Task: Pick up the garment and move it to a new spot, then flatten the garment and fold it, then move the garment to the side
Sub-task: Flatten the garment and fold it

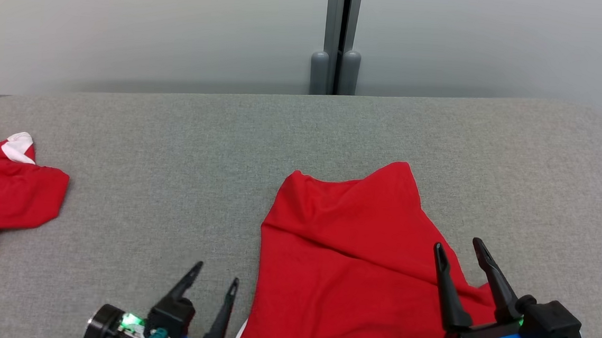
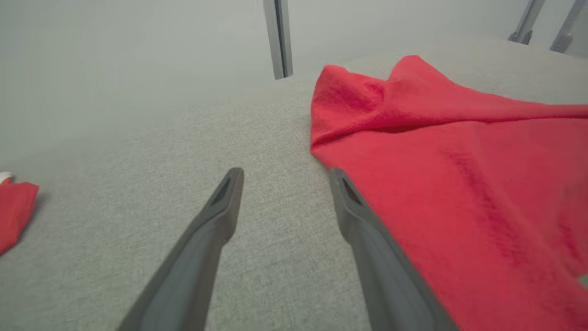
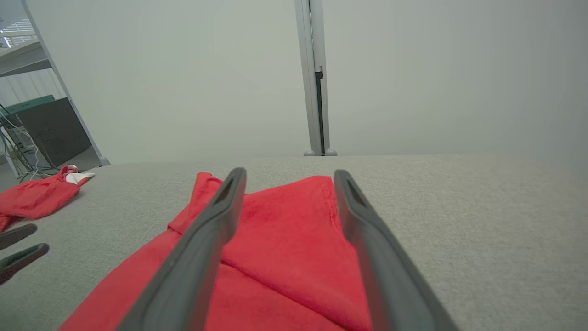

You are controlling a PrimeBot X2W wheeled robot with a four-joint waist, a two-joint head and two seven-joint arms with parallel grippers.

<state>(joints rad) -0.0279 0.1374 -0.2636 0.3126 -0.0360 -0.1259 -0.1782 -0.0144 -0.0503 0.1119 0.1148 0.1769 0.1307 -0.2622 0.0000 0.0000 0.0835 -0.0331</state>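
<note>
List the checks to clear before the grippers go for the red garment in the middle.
1. Left gripper open and empty: ok.
2. Right gripper open and empty, over the garment's right part: ok.
3. Red garment lying flat: not ok, it is folded over and creased.
4. Garment's near edge in sight: cannot tell, it runs off the bottom of the head view.
5. Second red garment apart from it, far left on the grey surface: ok.
</note>
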